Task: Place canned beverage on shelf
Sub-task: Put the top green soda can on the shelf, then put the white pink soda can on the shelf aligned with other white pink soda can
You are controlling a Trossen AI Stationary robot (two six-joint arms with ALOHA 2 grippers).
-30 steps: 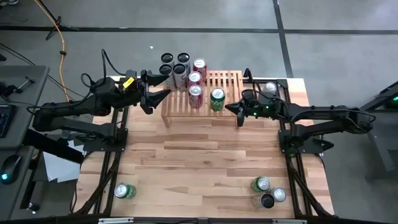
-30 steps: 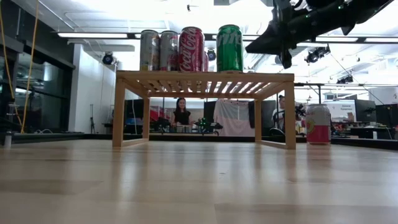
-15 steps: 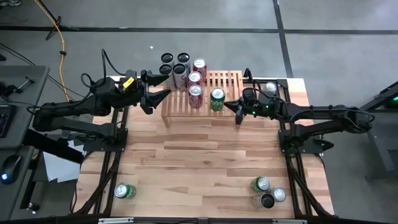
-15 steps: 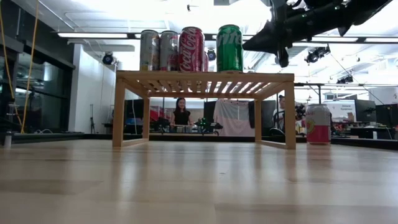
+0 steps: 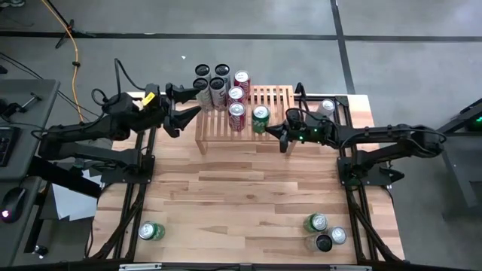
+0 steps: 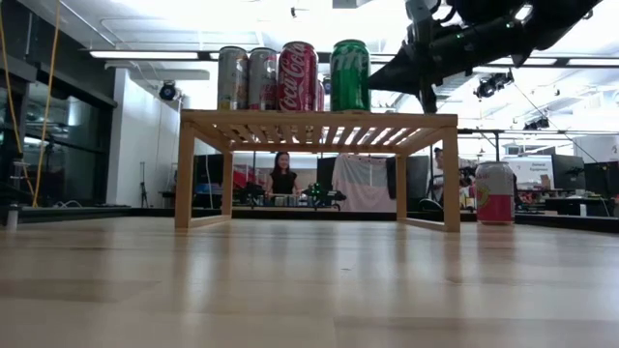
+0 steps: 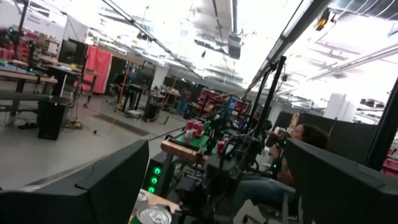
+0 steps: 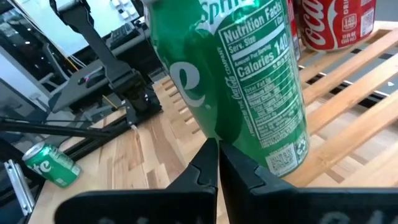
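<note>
Standing upright on the shelf [image 5: 275, 96], green can [image 5: 260, 117] touching right end effector [image 5: 282, 138], fingers pressed together

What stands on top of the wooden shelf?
On the shelf stand a green can, three red cola cans and four silver cans. The red cans behind the front one are mostly hidden in the low view.

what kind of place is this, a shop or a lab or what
Most likely a robotics lab or workshop, not a shop: two robot arms work at a wooden table, with workbenches and ceiling strip lights in the open room behind, where a person sits.
</note>
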